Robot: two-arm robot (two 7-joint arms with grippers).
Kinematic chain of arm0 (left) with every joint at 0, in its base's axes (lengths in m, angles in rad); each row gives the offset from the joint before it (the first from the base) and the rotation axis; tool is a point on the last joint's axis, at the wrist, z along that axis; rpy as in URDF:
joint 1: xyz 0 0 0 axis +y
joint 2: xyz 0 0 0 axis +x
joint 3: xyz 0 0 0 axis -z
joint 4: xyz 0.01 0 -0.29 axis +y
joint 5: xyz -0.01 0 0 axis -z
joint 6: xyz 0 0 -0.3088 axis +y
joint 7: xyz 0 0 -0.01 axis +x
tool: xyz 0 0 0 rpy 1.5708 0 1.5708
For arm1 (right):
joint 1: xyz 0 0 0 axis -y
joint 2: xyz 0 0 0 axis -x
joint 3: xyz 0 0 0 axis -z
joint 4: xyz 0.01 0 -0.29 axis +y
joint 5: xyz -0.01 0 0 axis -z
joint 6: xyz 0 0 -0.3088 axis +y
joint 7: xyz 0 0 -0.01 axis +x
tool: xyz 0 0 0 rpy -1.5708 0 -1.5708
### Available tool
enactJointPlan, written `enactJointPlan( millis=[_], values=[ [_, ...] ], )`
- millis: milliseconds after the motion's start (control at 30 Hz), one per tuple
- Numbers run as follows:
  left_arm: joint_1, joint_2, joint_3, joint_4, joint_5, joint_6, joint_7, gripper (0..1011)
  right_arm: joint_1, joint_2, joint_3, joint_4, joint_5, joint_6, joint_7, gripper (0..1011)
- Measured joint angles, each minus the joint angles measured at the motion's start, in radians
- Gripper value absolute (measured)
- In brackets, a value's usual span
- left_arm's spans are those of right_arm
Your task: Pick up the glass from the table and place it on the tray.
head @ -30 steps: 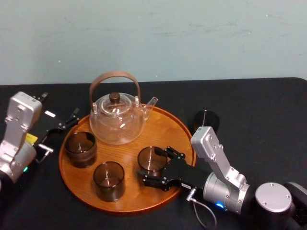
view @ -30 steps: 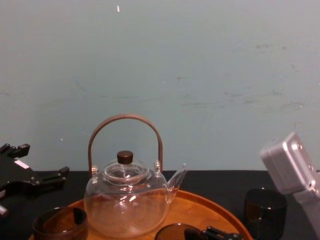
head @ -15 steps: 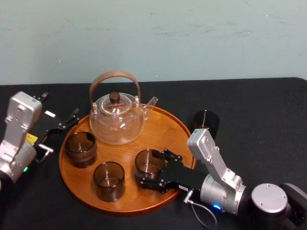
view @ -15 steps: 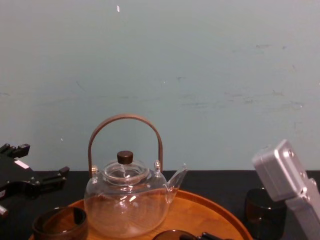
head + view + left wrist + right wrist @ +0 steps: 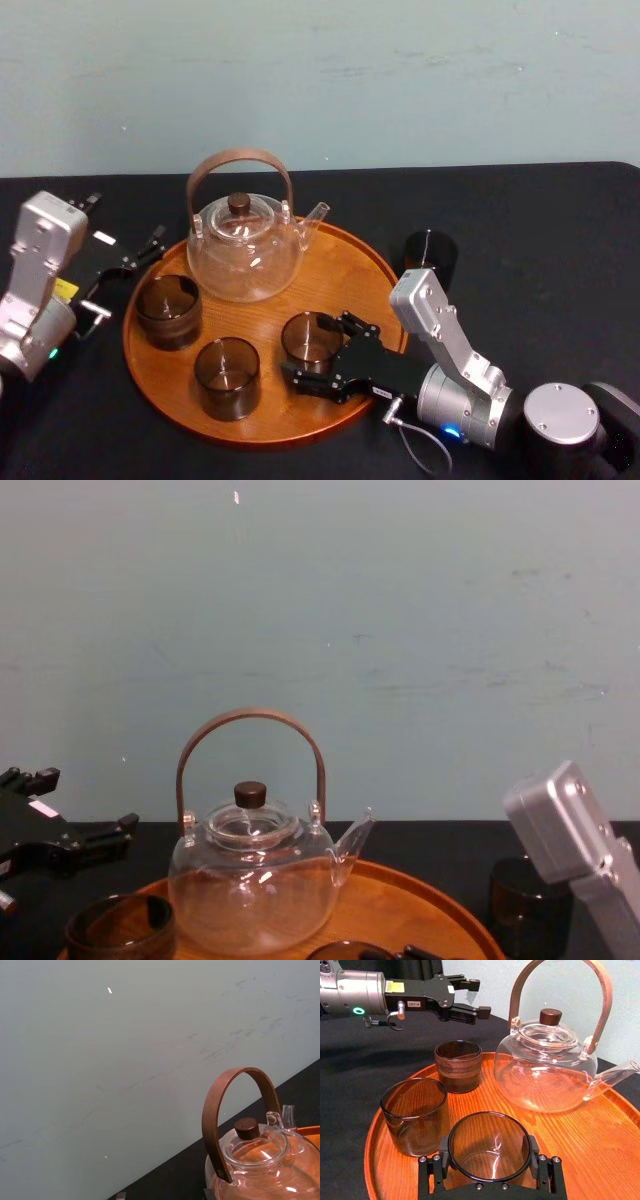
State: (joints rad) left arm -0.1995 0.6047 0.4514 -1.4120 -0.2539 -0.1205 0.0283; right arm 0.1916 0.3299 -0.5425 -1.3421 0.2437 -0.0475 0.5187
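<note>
Teapot blocked back of tray, tall handle barring pass overhead. Rear glass and front glass stood near left rim, narrow gap between. My right gripper, clamped round held glass, took front right. Bare wood lay between teapot and held glass. Dark cup crowded right rim; table beyond lay free. My left gripper, fingers spread, hung off left rim.

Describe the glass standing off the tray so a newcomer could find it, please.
Find the round wooden tray on the black table. Off its right rim stands a dark glass. It alone sits on the cloth; the other three glasses, one in the right pincer, are inside the tray's rim.
</note>
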Motion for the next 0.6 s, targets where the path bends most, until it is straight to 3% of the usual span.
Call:
enactJointPlan(
  millis=[133, 300, 600],
  values=[
    [0.0, 0.0, 0.0, 0.0, 0.0, 0.0, 0.0, 1001, 0.0, 0.0, 0.0, 0.0, 0.0, 0.0, 0.0, 908],
    [0.0, 0.0, 0.0, 0.0, 0.0, 0.0, 0.0, 1001, -0.001, 0.001, 0.001, 0.0, 0.0, 0.001, 0.0, 1002],
    [0.0, 0.0, 0.0, 0.0, 0.0, 0.0, 0.0, 1001, -0.01, 0.011, 0.009, -0.017, 0.008, -0.009, 0.003, 1002]
  ],
)
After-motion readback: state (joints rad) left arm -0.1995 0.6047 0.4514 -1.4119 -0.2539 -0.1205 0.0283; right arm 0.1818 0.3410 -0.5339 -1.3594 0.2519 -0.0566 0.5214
